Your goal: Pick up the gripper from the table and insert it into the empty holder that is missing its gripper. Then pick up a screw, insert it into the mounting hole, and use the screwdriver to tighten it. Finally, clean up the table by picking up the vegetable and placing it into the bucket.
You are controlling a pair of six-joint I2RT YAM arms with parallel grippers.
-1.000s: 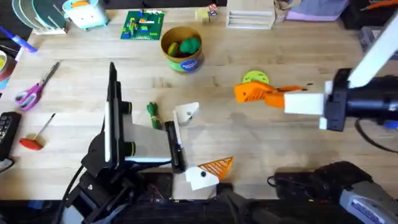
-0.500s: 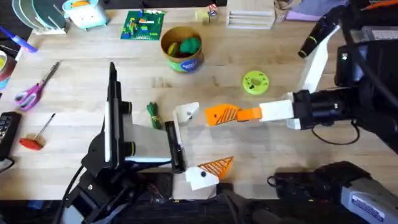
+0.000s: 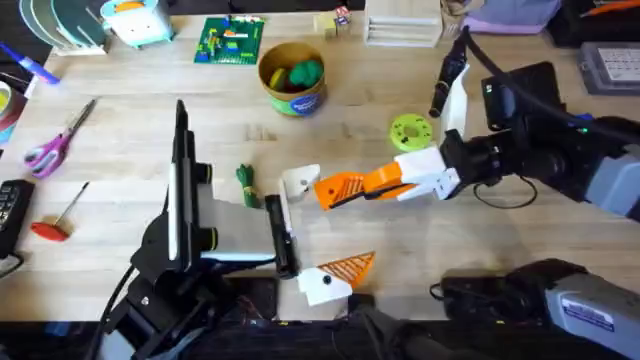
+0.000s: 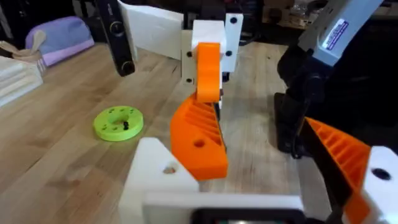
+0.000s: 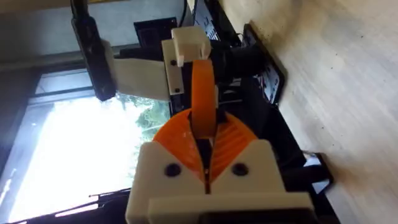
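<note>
My right gripper is shut on the orange ribbed gripper and holds it just right of the empty holder, a white block on my left arm. In the left wrist view the orange gripper hangs close behind the empty holder, and I cannot tell whether they touch. My left gripper stands open, with its one orange finger far from the holder. The dark-green vegetable lies left of the holder. The yellow-tan bucket stands at the back with round toys in it.
A lime-green disc lies behind my right gripper. At the left are scissors, a red-handled screwdriver and a blue pen-shaped tool. A green brick plate and boxes line the back edge.
My right arm has swung left with the orange gripper, from beside the lime-green disc to right next to the white holder. The left arm has stayed still.
</note>
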